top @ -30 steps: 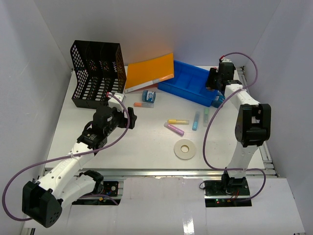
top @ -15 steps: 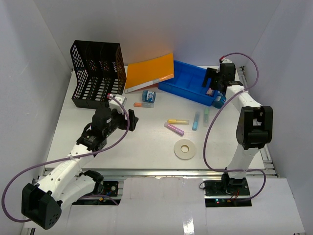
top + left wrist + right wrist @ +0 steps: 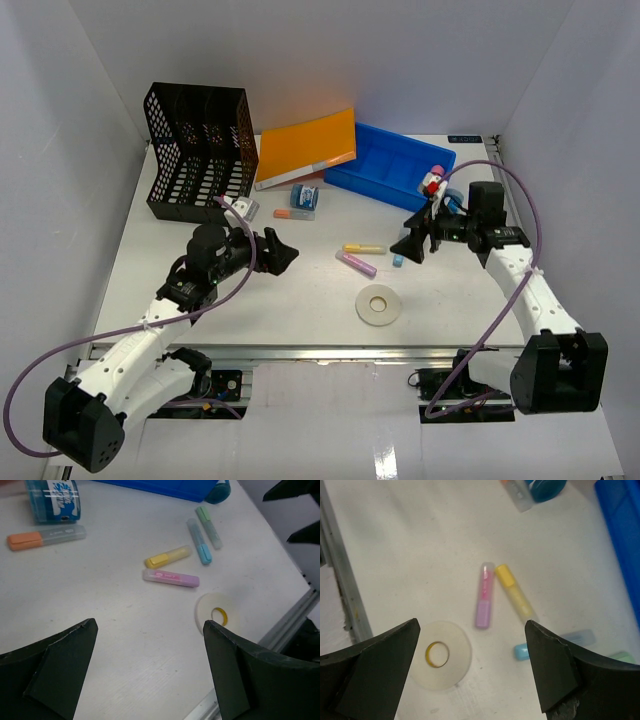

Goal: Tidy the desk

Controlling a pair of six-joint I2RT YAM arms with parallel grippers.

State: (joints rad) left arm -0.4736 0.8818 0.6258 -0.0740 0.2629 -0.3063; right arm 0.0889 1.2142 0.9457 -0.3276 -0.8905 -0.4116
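The white desk holds loose items. A yellow highlighter, a pink highlighter and a blue highlighter lie at the middle, with a white tape roll nearer the front. An orange highlighter and a blue tub lie further back. My left gripper is open and empty, left of the highlighters. My right gripper is open and empty, just right of them. The right wrist view shows the tape roll and the pink highlighter below its jaws.
A black mesh organizer stands at the back left. An orange folder and a blue tray lie at the back. A green highlighter lies beside the blue one. The aluminium rail runs along the front edge.
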